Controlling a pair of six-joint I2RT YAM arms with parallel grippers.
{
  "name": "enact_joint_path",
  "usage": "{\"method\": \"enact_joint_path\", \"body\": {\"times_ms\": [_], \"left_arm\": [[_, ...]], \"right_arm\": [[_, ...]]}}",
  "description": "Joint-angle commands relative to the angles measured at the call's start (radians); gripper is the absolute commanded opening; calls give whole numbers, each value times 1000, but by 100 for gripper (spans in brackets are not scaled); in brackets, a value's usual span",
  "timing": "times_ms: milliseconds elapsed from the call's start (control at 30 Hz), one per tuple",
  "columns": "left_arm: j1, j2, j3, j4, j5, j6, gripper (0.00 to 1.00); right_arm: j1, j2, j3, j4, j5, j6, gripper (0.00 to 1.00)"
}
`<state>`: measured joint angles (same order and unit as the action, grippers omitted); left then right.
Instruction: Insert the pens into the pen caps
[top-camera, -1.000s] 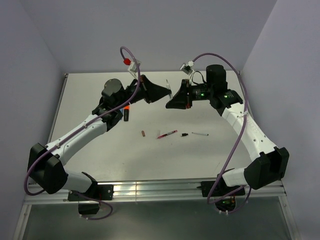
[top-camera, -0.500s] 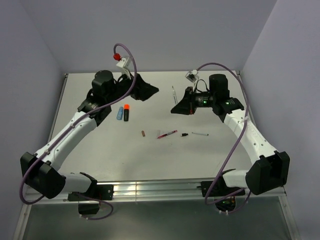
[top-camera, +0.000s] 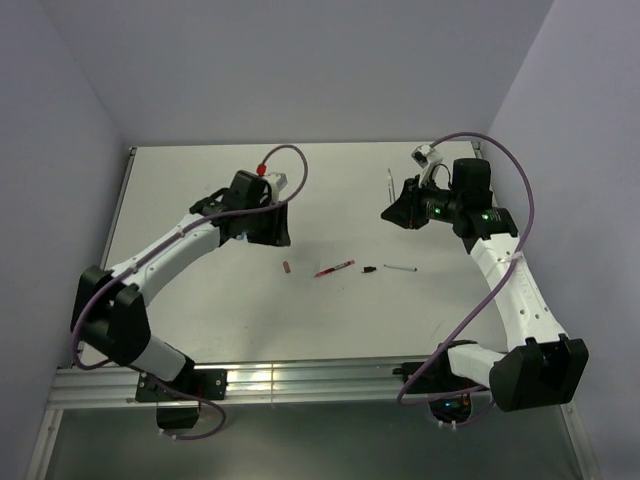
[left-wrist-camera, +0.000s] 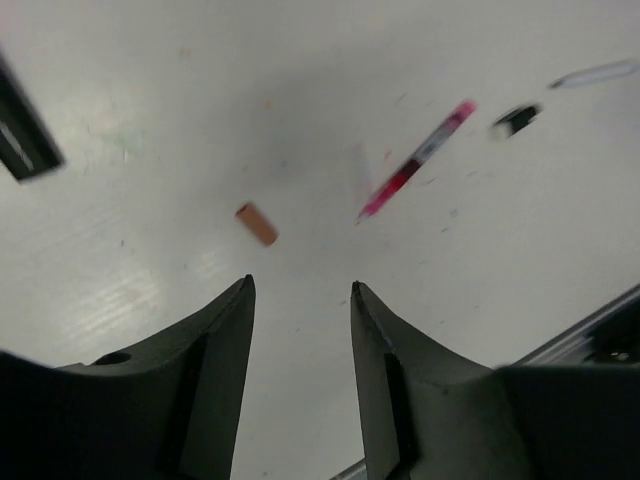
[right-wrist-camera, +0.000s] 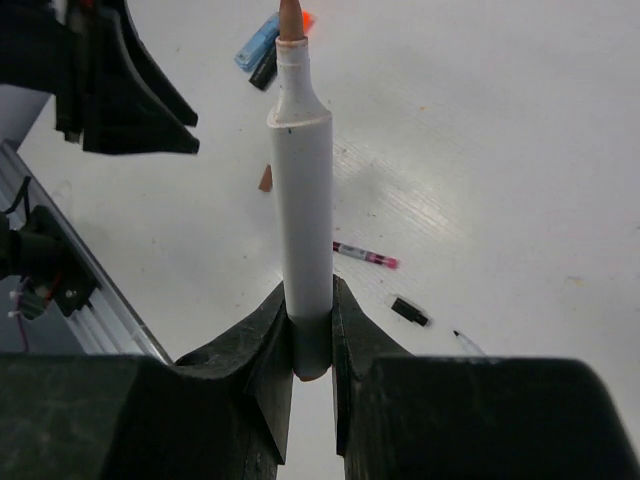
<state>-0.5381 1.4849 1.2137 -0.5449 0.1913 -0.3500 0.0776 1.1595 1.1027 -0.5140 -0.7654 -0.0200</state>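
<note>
Five pens are counted in all: one white marker (right-wrist-camera: 300, 190), one slim red pen (top-camera: 334, 268), one slim white pen (top-camera: 400, 268), one light-blue marker (right-wrist-camera: 257, 47) and one black marker (right-wrist-camera: 265, 68) with an orange end. Three loose caps are counted: one brown cap (top-camera: 287, 267), one black cap (top-camera: 369, 269) and one clear cap. Two robot arms are pictured, the left arm (top-camera: 170, 250) and the right arm (top-camera: 512, 285).

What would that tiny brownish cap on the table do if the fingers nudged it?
The cap looks like a short cylinder lying on its side, so it would probably roll or skid across the smooth table. It is tiny beside the open left fingers, so likely very light and easily flicked away. It looks like rigid plastic, unlikely to bend.
</note>
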Motion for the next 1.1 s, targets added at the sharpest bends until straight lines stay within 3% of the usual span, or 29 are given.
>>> {"method": "enact_joint_path", "body": {"times_ms": [0,167,300,467,667,1067], "left_arm": [[-43,53,19,-87,-130,-13,49],[-54,165,37,-121,-158,-148,50],[-71,228,20,-112,-164,-227,44],[-77,325,84,-135,-171,-244,35],[-80,396,142,-141,-179,-267,35],[-89,460,106,-136,-187,-254,34]], "right_arm": [[-7,-44,0,-37,60,-55,0],[-7,-46,-6,-41,71,-60,0],[-10,-41,3,-47,74,-60,0],[-12,-43,-4,-50,77,-61,0],[-13,-37,-10,-55,69,-64,0],[-24,-21,-6,-61,58,-69,0]]}}
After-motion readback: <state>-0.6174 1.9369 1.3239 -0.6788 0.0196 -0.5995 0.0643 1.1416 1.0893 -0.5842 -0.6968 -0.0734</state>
